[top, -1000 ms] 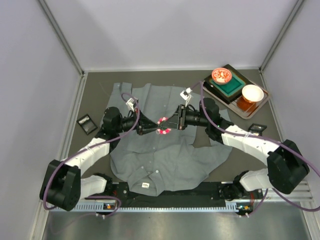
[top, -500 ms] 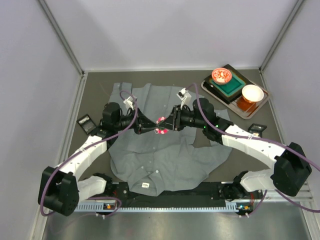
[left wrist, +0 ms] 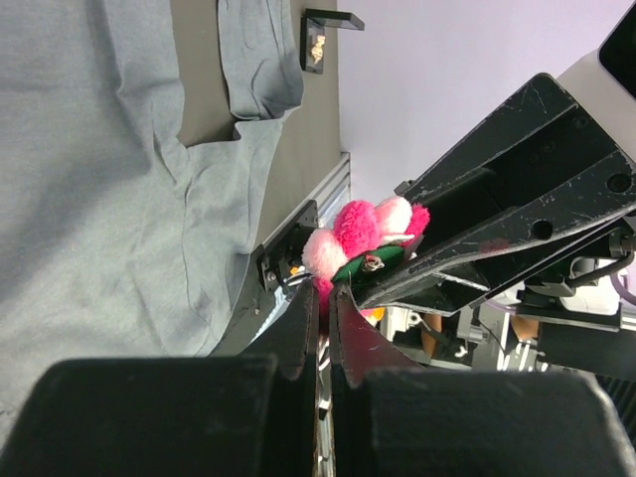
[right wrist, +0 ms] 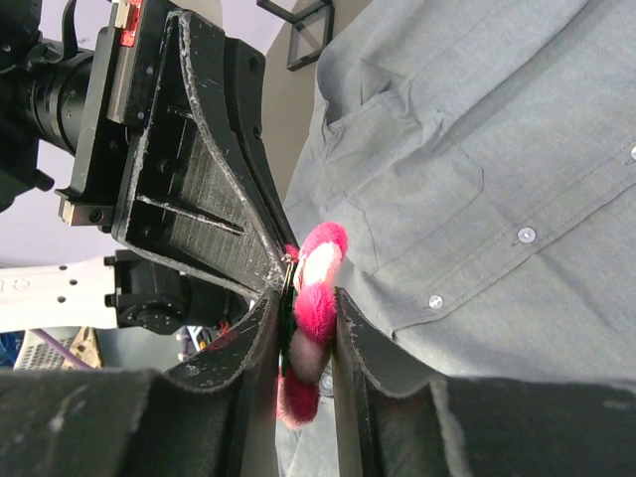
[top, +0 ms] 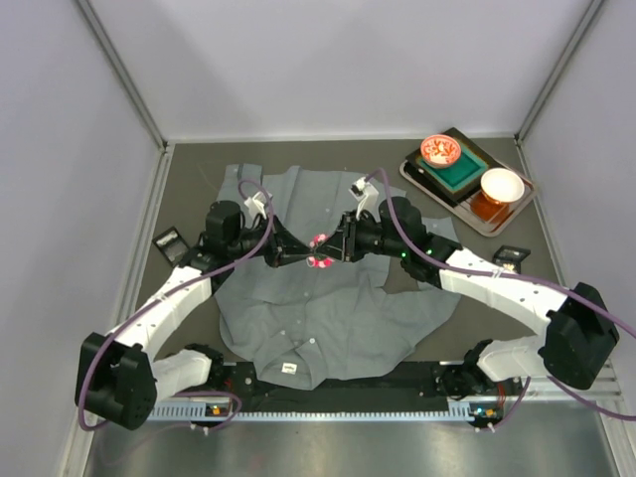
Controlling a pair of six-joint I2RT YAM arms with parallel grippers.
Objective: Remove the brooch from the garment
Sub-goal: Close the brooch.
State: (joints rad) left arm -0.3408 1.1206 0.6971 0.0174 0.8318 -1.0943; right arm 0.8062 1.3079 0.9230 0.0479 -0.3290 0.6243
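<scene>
Brooch [top: 320,262], pink and fluffy, sits pinched between both grippers over the chest of the grey garment [top: 318,318], which lies spread flat on the dark table [top: 189,169]. The right gripper [right wrist: 306,296] has its jaws clamped on the pink fluff from either side. The left gripper [left wrist: 324,292] meets it head-on, its jaws squeezed almost together on the brooch's lower edge by the green backing. The brooch is held well clear of the cloth beneath.
</scene>
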